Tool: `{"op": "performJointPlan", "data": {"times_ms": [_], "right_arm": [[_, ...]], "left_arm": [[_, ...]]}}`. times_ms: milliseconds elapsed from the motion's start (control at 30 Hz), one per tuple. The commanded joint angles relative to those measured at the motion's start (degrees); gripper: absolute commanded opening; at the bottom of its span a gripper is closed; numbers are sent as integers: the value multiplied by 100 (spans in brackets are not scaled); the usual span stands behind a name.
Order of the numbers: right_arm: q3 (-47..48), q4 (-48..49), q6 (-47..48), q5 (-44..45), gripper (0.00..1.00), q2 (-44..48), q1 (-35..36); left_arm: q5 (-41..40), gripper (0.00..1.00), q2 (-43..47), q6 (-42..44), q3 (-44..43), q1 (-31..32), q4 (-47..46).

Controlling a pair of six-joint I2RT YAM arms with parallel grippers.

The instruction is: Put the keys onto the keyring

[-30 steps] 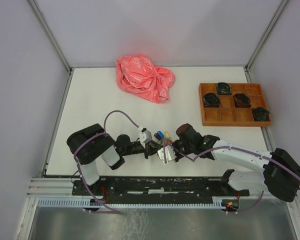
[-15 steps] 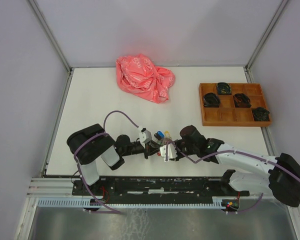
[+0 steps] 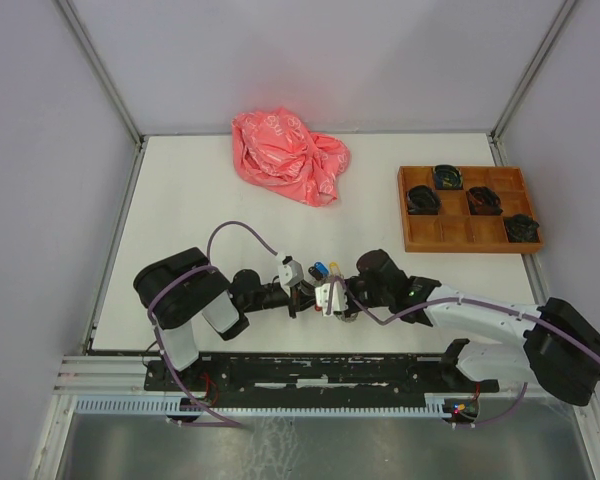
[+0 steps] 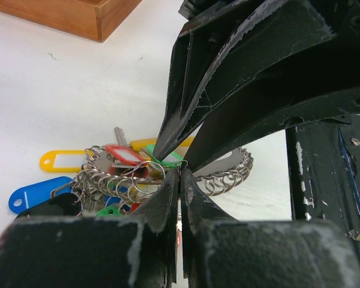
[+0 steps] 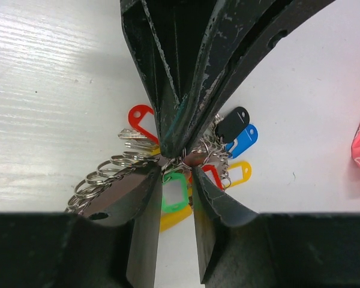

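Left claw: the left gripper (image 4: 179, 191) was pressed shut, its tips at the tangle of linked keyrings (image 5: 99, 180).
Right claw: the right gripper (image 5: 176, 180) met it tip to tip, jaws parted.
Keys: the green-tagged key (image 5: 175, 201) showed in that gap, with the red-tagged key (image 5: 138, 120) just beside the pile.
Setting: all lay on the white table (image 3: 200, 200), near its front edge.

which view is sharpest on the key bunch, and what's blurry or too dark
left wrist view: key bunch fairly sharp, left gripper's fingers a soft dark mass across the bottom; right wrist view: green tag crisp, right gripper's fingers blurred and unlit; top external view: even light, faint shadows, bunch tiny.
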State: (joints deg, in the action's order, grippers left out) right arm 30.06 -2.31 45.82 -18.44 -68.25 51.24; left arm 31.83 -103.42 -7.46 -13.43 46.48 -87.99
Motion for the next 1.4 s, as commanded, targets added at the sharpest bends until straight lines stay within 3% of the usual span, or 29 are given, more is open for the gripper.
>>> {"op": "performJointPlan", "data": {"times_ms": [0,467,967,1267,1367], "right_arm": [[-59,323,-217,-162,34,-97,3],[-48,365,-379,-213,37,-267,0],[144,669,-448,-57,32,-808,0],[214,520,-415,147,1,-657,-11],[252,420,-343,148,1,-547,-9]], "left_arm": [[-2,3,231,-127,-2,23,-1111],[-332,3,315,-285,38,27,-1113],[-450,3,442,-505,51,37,-1108],[-555,3,419,-424,214,41,-1109],[-539,3,393,-369,250,37,-1113]]}}
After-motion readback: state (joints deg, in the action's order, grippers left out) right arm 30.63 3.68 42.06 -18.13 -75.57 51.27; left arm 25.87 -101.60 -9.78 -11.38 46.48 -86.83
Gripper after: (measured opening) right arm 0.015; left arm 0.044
